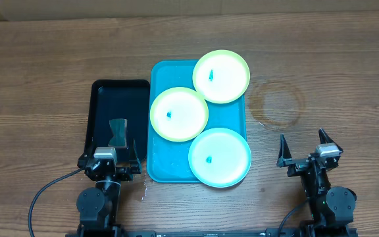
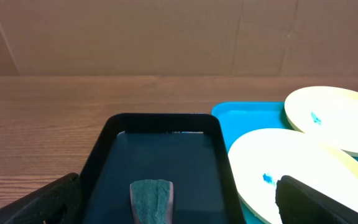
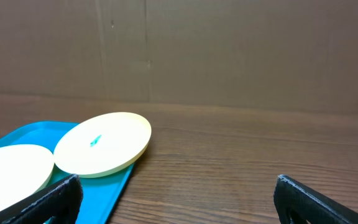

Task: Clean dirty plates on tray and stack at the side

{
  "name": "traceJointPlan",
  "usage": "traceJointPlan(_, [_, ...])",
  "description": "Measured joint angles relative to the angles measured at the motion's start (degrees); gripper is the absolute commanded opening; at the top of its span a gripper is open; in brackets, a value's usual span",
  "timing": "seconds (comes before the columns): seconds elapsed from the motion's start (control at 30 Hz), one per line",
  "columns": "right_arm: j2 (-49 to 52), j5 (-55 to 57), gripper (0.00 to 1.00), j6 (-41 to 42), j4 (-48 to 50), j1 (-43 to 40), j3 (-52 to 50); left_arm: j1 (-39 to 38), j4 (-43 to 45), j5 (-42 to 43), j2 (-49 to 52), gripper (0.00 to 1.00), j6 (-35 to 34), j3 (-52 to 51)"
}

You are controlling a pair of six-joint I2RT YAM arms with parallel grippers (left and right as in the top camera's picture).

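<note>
Both arms are parked at the near edge of a brown wood-grain table (image 1: 38,72). The left gripper (image 1: 110,153) has its jaws spread wide and grips nothing. The same goes for the right gripper (image 1: 303,139), wide apart over bare wood. The turquoise tray (image 1: 165,168) lies just ahead and to the right of the left gripper, and ahead and to the left of the right one. Three plates rest on it. A light blue plate (image 1: 220,157) is nearest my grippers. A lime-green plate (image 1: 179,113) sits beyond it, toward the left gripper's side. A second green plate (image 1: 221,76) is farthest out, its edge lapping over the middle one and hanging past the tray's right rim. Each carries a small teal smudge near its centre. Directly in front of the left gripper is a black tray (image 1: 114,99), touching the turquoise one, with a dark sponge (image 1: 118,131) in its near end. Ahead of the right gripper the wood shows a faint ring-shaped stain (image 1: 278,103). Plain brown cardboard (image 3: 229,50) walls off the far side of the table.
</note>
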Motion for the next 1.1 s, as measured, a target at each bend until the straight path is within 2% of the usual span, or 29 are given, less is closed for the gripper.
traceJointPlan(0.87, [0.0, 0.0, 1.00, 0.1, 0.0, 0.0, 0.0, 0.0, 0.0, 0.0, 0.0, 1.00, 0.0, 0.0])
traceJointPlan(1.1, [0.0, 0.0, 1.00, 4.3, 0.0, 0.0, 0.0, 0.0, 0.0, 0.0, 0.0, 1.00, 0.0, 0.0])
